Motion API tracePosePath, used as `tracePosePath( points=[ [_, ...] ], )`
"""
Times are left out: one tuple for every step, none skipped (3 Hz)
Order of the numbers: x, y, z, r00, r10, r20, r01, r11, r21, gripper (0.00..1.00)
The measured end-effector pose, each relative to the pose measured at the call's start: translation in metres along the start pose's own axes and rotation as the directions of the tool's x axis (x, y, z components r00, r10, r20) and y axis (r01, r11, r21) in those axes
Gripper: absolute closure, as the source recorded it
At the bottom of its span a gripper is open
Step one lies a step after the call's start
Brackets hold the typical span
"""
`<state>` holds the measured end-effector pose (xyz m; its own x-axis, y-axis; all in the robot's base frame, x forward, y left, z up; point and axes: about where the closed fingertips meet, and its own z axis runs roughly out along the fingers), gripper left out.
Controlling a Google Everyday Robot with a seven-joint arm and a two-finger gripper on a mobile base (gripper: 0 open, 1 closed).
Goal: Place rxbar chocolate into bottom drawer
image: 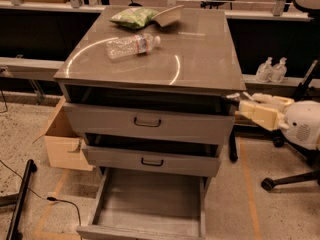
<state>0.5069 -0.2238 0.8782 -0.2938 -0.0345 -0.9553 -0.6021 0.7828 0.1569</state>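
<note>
Fingers (244, 96) pinched on small dark rxbar chocolate (231, 97), barely showing at the tips. Gripper (236, 97) points left, just off counter's (200, 59) front-right corner, level with top drawer (150, 124). Cream wrist, white arm (300, 124) run right. Bottom drawer (150, 199) pulled out, grey tray bare. Water bottle (131, 45) lies mid-left on counter; green chip bag (134, 17) at back edge
</note>
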Motion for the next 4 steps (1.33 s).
tracePosePath(
  points=[
    [0.051,0.044,-0.004,0.995,-0.003,-0.097,-0.009,0.992,-0.126,1.0],
    [0.124,0.088,0.014,0.969,-0.007,-0.246,-0.047,0.9758,-0.214,1.0],
    [0.185,0.121,0.042,0.929,0.005,-0.37,-0.096,0.9686,-0.229,1.0],
    [0.194,0.121,0.042,0.926,-0.039,-0.377,-0.054,0.971,-0.233,1.0]
  ],
)
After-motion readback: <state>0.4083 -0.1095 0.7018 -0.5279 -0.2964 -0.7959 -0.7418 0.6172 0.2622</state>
